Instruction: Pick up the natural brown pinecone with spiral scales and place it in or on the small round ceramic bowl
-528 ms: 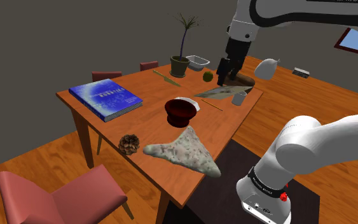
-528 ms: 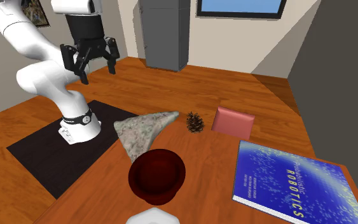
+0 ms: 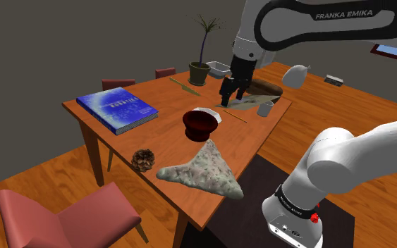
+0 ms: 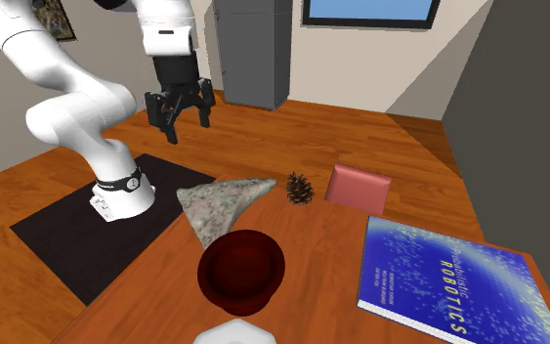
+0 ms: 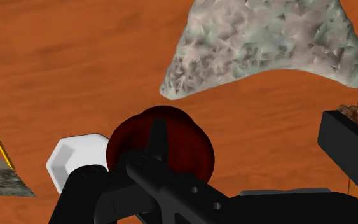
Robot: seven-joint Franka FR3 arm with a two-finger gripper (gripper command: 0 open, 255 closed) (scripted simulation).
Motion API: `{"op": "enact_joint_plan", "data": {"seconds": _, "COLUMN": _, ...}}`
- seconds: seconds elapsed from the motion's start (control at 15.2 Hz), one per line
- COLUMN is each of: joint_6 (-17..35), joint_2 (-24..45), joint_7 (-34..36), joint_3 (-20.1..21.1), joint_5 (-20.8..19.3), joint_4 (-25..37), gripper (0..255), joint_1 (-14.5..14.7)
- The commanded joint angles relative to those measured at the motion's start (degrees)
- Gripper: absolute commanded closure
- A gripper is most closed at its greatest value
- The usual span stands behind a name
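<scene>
The tool [image 3: 229,96] hangs in the air over the far part of the worktop [image 3: 91,118], its two black fingers spread apart and gripping nothing; the second exterior view shows the gap between them plainly. The brown pinecone [image 3: 143,159] sits upright on the worktop close to its near edge, well apart from the tool and just beside one corner of a speckled grey-green triangular stone [image 3: 205,170]. The stone lies flat and reaches toward the worktop's edge on the stand's side. The bowl [image 3: 199,122], drawn dark red and round, stands between the pinecone and the tool, nearer to the tool, with a small white hexagonal dish [image 3: 209,111] touching or almost touching it on the far side. In the wrist view the bowl and the white dish lie right under the tool. The stone lies farther out there, and a sliver of the pinecone peeks out past one of the fingers [image 5: 345,147]. A blue book [image 3: 117,110] lies flat on the worktop at the shoulder view's left, apart from the bowl. A potted plant [image 3: 200,70] stands at the far edge. A red chair [image 3: 61,218] stands on the floor on the pinecone's side of the worktop.
</scene>
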Motion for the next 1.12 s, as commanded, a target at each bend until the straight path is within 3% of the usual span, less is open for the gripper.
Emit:
{"op": "enact_joint_plan", "data": {"seconds": 0.0, "joint_6": 3.7, "joint_2": 2.3, "joint_7": 2.2, "joint_3": 1.8, "joint_5": 1.2, "joint_4": -0.7, "gripper": 0, "joint_1": 1.0}}
{"op": "enact_joint_plan", "data": {"seconds": 0.59, "joint_6": 19.6, "joint_2": 16.5, "joint_7": 10.9, "joint_3": 9.3, "joint_5": 3.5, "joint_4": 0.1, "gripper": 0, "joint_1": 3.9}}
{"op": "enact_joint_plan", "data": {"seconds": 1.06, "joint_6": 30.0, "joint_2": 30.5, "joint_7": 19.3, "joint_3": 14.7, "joint_5": 0.5, "joint_4": 5.5, "gripper": 0, "joint_1": 4.8}}
